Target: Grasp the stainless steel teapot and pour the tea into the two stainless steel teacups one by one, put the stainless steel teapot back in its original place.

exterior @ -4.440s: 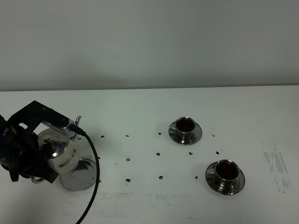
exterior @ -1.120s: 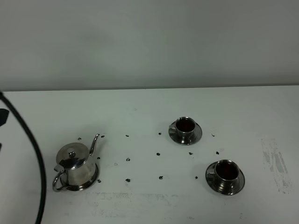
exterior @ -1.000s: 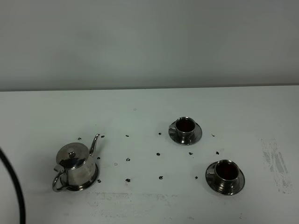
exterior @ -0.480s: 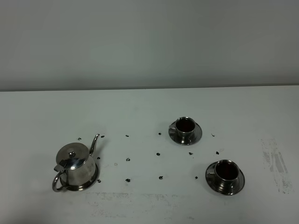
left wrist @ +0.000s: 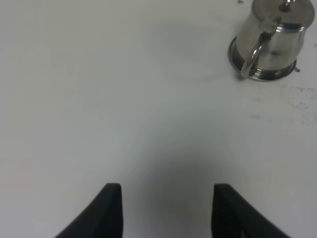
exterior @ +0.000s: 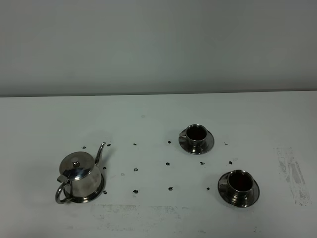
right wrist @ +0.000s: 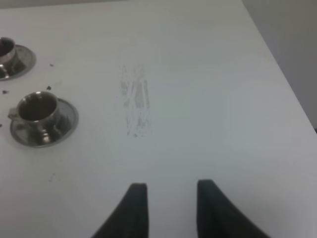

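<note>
The stainless steel teapot (exterior: 79, 174) stands upright at the table's left on a flat round steel coaster (exterior: 100, 189), with its spout towards the cups. The left wrist view also shows the teapot (left wrist: 271, 39), its loop handle turned towards the camera. My left gripper (left wrist: 167, 191) is open, empty and well away from it. One teacup (exterior: 196, 133) sits on its saucer at centre right. The other teacup (exterior: 240, 182) is nearer the front. Both hold dark tea. My right gripper (right wrist: 172, 187) hovers over bare table with its fingers apart, beside the near teacup (right wrist: 37, 110). Neither gripper shows in the exterior high view.
Small dark specks (exterior: 135, 169) dot the white table (exterior: 148, 114) between the teapot and the cups. A grey scuff mark (exterior: 292, 173) lies at the right. The table's right edge (right wrist: 277, 64) runs past my right gripper. A pale wall stands behind.
A black cable at the left edge of the exterior high view earlier has gone. The teapot and cups have not moved.
</note>
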`<state>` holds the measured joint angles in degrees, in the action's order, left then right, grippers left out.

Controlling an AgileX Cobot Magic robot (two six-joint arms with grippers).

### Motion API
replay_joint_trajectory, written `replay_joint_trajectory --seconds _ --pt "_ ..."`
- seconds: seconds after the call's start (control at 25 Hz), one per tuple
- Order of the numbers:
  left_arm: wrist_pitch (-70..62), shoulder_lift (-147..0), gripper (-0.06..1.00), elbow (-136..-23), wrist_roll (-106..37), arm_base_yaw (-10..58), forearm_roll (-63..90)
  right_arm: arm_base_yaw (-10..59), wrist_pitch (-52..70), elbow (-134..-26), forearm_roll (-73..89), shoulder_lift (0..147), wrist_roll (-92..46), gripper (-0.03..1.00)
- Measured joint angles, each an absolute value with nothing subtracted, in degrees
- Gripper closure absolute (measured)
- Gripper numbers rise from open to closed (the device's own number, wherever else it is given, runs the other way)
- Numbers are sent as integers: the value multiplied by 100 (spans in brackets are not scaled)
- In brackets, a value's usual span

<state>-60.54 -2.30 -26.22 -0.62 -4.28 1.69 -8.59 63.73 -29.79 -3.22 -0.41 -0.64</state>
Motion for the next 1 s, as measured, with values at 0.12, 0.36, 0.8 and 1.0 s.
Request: replay_joint_trajectory --seconds 0.12,0.36,0.8,1.0 --pt "-6059 2 51 -2614 -62 -311 143 -859 6373 -2979 -322 -41 -64 74" --pt "-6059 21 51 -2614 -57 -271 130 -859 6373 -2979 -322 -41 -64 74" --pt "-6059 21 51 -2614 -57 -271 130 -859 6373 -2979 -322 -41 -64 74" --pt "-6059 21 51 -2614 -57 -271 130 -859 6373 -2979 -322 -41 -64 74"
